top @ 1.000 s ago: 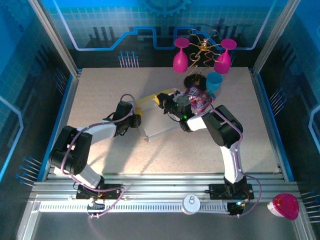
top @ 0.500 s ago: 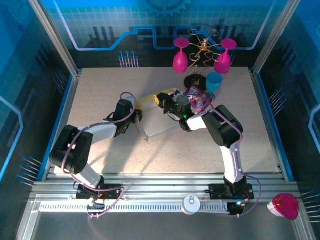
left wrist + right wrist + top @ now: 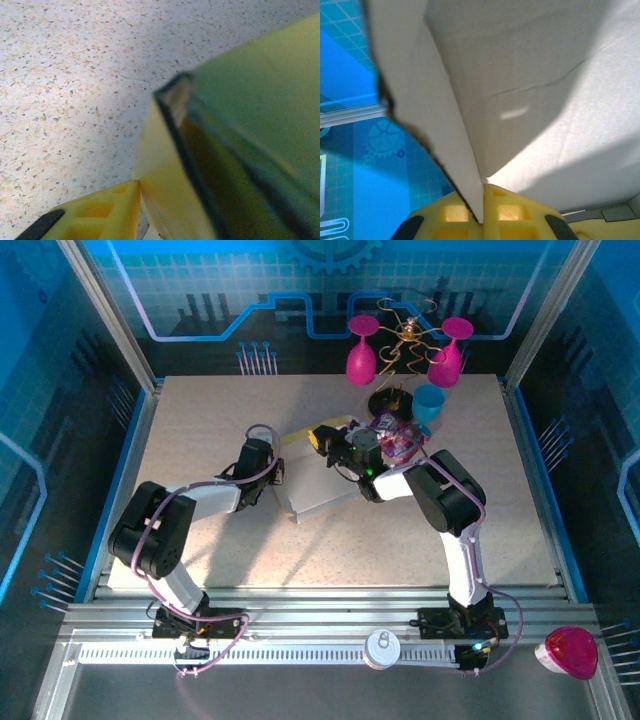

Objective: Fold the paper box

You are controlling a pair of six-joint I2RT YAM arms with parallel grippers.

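Observation:
The paper box (image 3: 318, 498) lies half-formed mid-table, its pale inside up and a yellow flap (image 3: 295, 437) raised at the back. My right gripper (image 3: 325, 440) is shut on that back flap; in the right wrist view the pale cardboard (image 3: 545, 100) is pinched between the yellow fingers (image 3: 482, 192). My left gripper (image 3: 272, 473) is at the box's left edge. In the left wrist view one yellow finger (image 3: 100, 212) touches the box's yellow side wall (image 3: 165, 190). The other finger is hidden behind the cardboard, so its jaw gap does not show.
A purple snack packet (image 3: 397, 440) lies just behind the right gripper. A blue cup (image 3: 429, 403), two pink goblets (image 3: 360, 355) (image 3: 447, 358) and a gold wire stand (image 3: 400, 335) crowd the back. Metal frame rails border the table.
The left gripper has edged toward the back of the table, and its jaws have narrowed. The right gripper and the box have stayed put.

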